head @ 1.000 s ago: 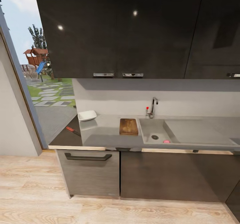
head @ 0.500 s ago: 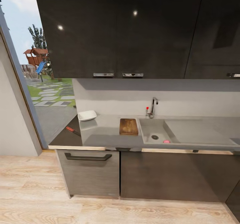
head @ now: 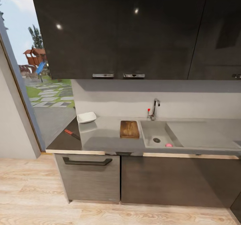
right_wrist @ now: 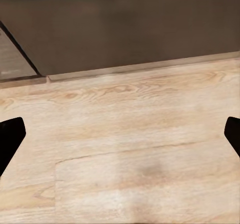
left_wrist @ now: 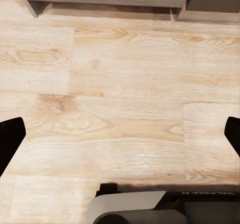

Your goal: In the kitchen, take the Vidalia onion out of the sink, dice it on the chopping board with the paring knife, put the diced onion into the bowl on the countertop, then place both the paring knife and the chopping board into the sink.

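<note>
The grey countertop (head: 103, 136) runs across the head view. In the sink (head: 151, 131) lies the small pinkish Vidalia onion (head: 168, 145) near the front wall, right of the drain. The dark brown chopping board (head: 129, 129) sits just left of the sink. The white bowl (head: 86, 117) stands at the back left. The paring knife (head: 72, 134) with its red-orange handle lies near the counter's left end. My left gripper (left_wrist: 120, 136) is open over wooden floor. My right gripper (right_wrist: 120, 136) is open too, above floor in front of dark cabinet fronts.
Dark wall cabinets (head: 120, 30) hang above the counter. The chrome tap (head: 154, 108) stands behind the sink. A doorway (head: 36, 80) to a garden opens at the left. Base cabinets (head: 90, 178) with a dark handle stand over light wooden floor (head: 100, 215).
The whole head view has shifted slightly: the camera has moved closer to the counter. The things on the counter and in the sink have not moved.
</note>
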